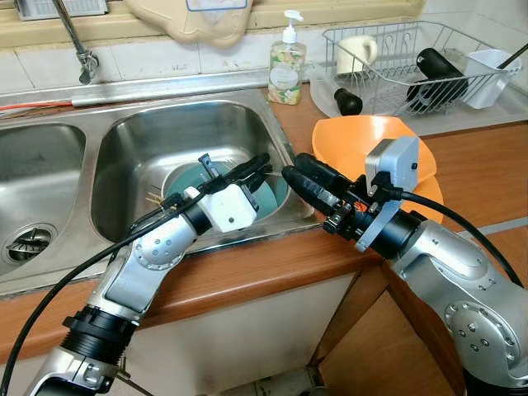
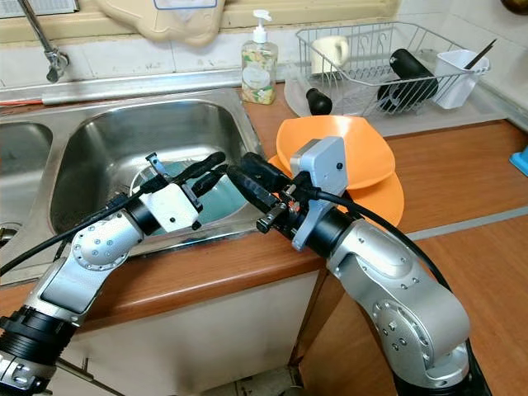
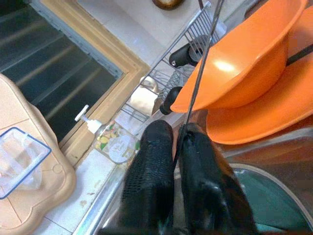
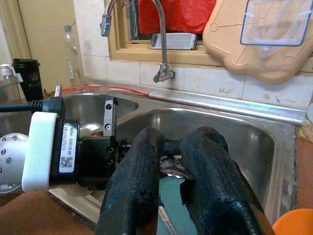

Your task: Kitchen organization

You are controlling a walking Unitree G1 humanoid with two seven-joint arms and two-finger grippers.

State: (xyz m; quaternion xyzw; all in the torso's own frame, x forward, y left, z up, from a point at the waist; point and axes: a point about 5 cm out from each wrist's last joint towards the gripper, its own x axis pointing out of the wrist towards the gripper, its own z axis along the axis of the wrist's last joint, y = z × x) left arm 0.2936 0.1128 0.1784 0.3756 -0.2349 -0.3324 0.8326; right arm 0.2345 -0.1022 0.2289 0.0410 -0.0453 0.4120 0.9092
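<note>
While both arms reach in over the front edge of the sink (image 1: 124,148), you have the left pincer (image 1: 256,167) over the right-hand basin, fingers together with only a thin slit between them, holding a thin, stick-like utensil. Right pincer (image 1: 299,175) sits just beside it at its 3 o'clock, tips nearly meeting the left's; its fingers are a little apart, nothing between them.

Under both pincers a teal plate (image 1: 186,183) lies at the basin floor, some scraps on it, too blurred to name. Sink drain (image 1: 29,243) shows in the left basin at 9 o'clock. Faucet (image 1: 76,41) stands at 11 o'clock behind the sink.

Orange bowl (image 1: 356,142) sits on an orange plate (image 2: 388,198) on the wooden worktop (image 1: 487,173), at 3 o'clock from the sink, just behind your right wrist. Soap bottle (image 1: 287,62) stands at 12 o'clock on the sink's back edge. Dish rack (image 1: 412,70) at 1 o'clock holds a white mug (image 1: 356,51), a black bottle (image 1: 437,74) lying down and a white cup (image 1: 488,76). Another small black item (image 1: 347,101) lies by the rack's front, cannot tell what. Beige board (image 1: 194,21) hangs at the wall above the sink.
</note>
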